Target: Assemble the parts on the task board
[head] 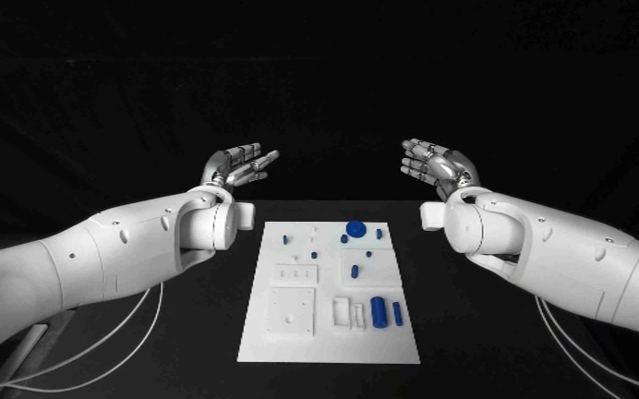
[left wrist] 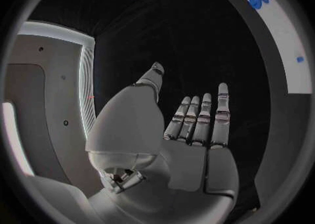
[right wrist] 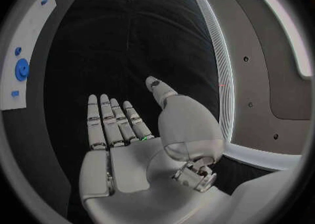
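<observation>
The task board [head: 328, 344] lies mid-counter, its long axis running away from me, blue parts [head: 379, 311] resting on it. My left hand [head: 240, 168] and right hand [head: 437, 165] hover beyond it, fingers apart, holding nothing.

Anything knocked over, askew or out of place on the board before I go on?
Nothing stands out. The task board lies flat and square on the table, the blue parts sit on it, and both hands, left and right, hover open, holding nothing.
</observation>
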